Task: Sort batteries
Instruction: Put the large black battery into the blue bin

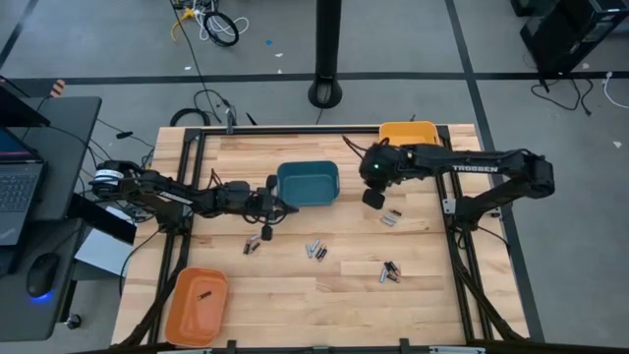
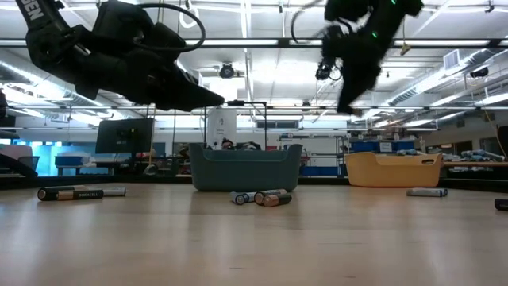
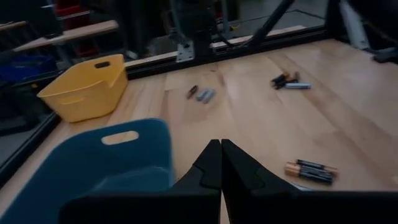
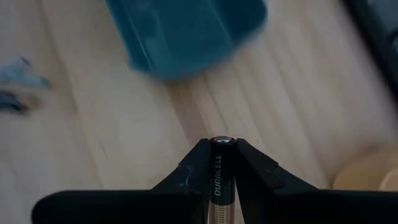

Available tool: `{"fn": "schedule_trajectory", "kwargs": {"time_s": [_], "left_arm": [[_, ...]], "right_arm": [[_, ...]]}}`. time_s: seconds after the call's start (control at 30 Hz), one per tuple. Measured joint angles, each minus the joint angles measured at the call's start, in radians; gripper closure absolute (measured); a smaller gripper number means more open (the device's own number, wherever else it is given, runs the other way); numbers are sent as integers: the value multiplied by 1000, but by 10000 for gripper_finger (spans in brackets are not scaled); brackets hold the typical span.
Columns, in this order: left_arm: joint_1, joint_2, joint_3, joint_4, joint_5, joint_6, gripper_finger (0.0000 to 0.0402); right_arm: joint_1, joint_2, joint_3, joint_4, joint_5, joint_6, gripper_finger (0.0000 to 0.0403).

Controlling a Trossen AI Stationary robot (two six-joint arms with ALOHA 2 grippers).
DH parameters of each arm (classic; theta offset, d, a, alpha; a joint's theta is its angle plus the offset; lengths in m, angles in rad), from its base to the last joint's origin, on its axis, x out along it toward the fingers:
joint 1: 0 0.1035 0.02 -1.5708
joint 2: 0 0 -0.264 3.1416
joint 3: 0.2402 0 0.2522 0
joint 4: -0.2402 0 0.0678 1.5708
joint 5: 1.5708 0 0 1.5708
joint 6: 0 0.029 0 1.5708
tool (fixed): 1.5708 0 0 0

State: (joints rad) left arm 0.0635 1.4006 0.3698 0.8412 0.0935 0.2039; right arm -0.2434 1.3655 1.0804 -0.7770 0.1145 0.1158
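— Wooden, pale and planked, the table [image 1: 295, 295] carries three plastic bins: a teal tub [image 1: 308, 184] near the middle, a yellow one [image 1: 408, 133] at the far right corner, an orange one [image 1: 197, 305] at the near left corner. Where are the small dark and silvery cylindrical batteries?

— Scattered in little clusters on the boards: one group [image 1: 315, 252] near the centre, one group [image 1: 390, 271] nearer the right, another [image 1: 392, 217] close below the right arm, and some [image 1: 258, 241] just below the left arm. One small dark piece lies inside the orange bin.

— And the black right gripper [image 4: 222, 163]?

— Raised above the table between the teal and yellow bins, its fingers pinching a black Duracell cell [image 4: 221, 177] end-on, the metal cap showing between the tips.

— The left one?

— The black left gripper [image 3: 221, 163] hangs beside the teal tub's left side, jaws pressed together on nothing.
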Motion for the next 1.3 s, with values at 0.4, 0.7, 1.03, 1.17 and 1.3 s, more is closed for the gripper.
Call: {"fn": "schedule_trajectory", "kwargs": {"time_s": [0.4,0.7,1.03,1.17,1.3], "left_arm": [[39,0,-152,285,53,-42,396],[41,-1,-194,353,54,-65,396],[41,-1,-194,352,54,-65,396],[41,-1,-194,351,54,-66,396],[41,-1,-194,350,54,-66,396]], "right_arm": [[-2,332,448,-10,-59,-193,342],[-2,641,732,-113,-91,-295,342],[-3,838,764,-131,-142,-303,341],[-2,890,764,-105,-141,-303,342],[-2,930,764,-91,-139,-303,341]]}}
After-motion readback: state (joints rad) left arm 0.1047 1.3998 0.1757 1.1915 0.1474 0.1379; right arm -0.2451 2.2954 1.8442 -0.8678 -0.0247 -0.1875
